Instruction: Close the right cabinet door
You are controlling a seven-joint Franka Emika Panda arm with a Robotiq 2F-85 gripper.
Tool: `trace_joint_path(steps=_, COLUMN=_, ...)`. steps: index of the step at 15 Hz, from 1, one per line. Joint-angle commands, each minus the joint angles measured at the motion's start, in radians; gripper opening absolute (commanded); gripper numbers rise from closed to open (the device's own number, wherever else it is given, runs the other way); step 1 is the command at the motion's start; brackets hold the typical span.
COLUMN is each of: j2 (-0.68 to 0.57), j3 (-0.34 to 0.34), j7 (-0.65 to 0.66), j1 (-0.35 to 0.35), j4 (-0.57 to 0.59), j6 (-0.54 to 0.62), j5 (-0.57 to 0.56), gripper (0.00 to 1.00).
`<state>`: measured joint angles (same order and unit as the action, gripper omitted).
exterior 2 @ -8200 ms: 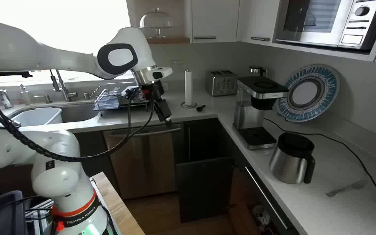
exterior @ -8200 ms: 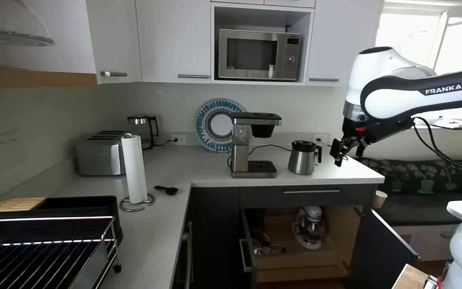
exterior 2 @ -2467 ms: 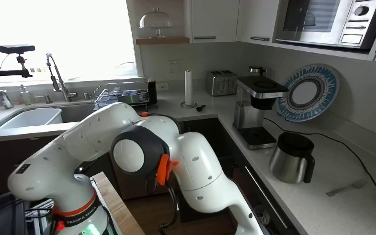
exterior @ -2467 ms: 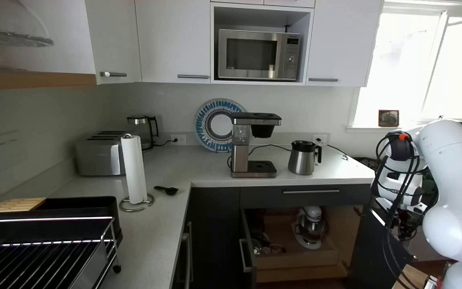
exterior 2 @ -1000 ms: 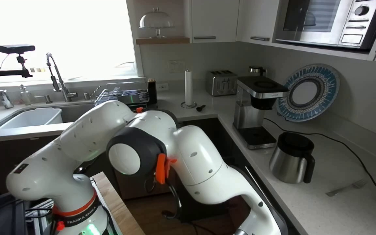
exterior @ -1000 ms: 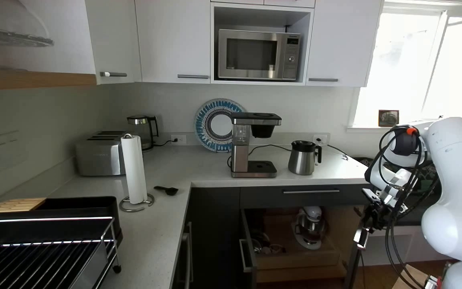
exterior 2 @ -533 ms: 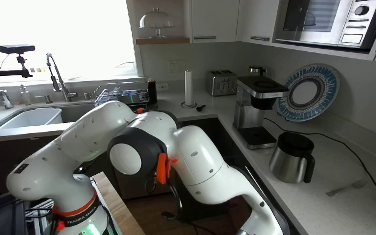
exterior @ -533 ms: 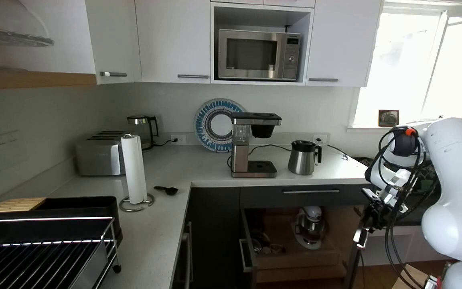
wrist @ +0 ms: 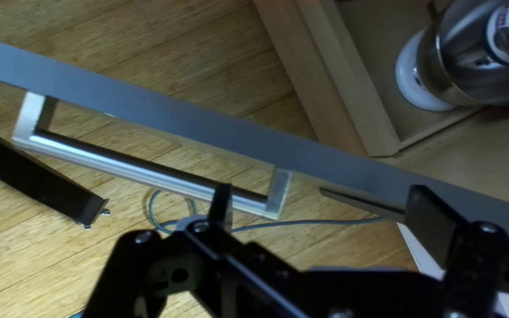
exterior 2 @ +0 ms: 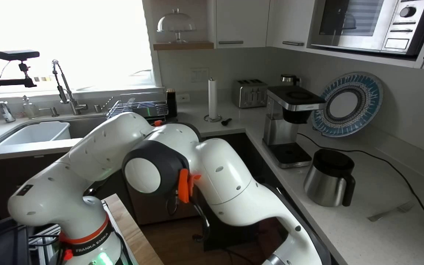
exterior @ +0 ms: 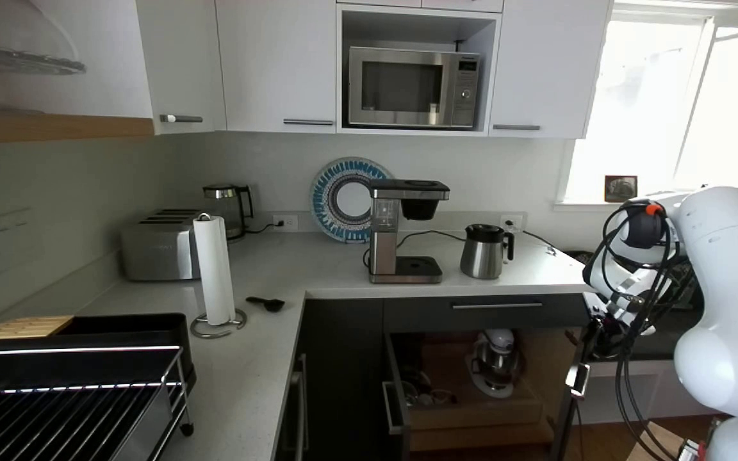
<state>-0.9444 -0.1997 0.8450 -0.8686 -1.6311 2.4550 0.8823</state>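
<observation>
Just off the outer, handle-bearing face of the right cabinet door (wrist: 219, 128), the gripper (wrist: 324, 201) is directed downward, its fingers spread well apart with nothing held between them. Seen from the wrist, one finger overlaps the end of the door's handle (wrist: 139, 171) nearer the hinged edge, the other the door's top edge closer still to that side; whether either touches cannot be told. The door itself juts well out from the cabinet (exterior: 555, 368), so the task is judged unfinished. On the door's inner side, a wooden pull-out tray (exterior: 471, 417) carries a stand mixer (exterior: 496, 363); farther off on that same side, the left cabinet door (exterior: 394, 363) also stands ajar. On the door's outer side, the arm (exterior: 721, 282) reaches toward it. Step in hand (judged): setting the gripper against the outer face for a push, or the first part of that push. Next move (judged): a steady sweep toward the door's inner side, curving about the hinged edge until the panel lies flush. Contact nearer the door's free edge would give better leverage; spread fingers should serve for pushing, provided neither hooks the handle. Whether the tray leaves the door room to seat is not clear.
</observation>
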Motion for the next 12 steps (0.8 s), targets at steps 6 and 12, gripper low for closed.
trace_joint_path(steps=6, j2=-0.009, j3=-0.117, j7=0.195, j1=0.143, j4=-0.075, j6=0.129, j5=0.010, gripper=1.00)
trace_joint_path(steps=12, j2=-0.069, j3=-0.123, j7=0.347, j1=0.189, j4=-0.061, j6=0.098, j5=0.016, gripper=1.00)
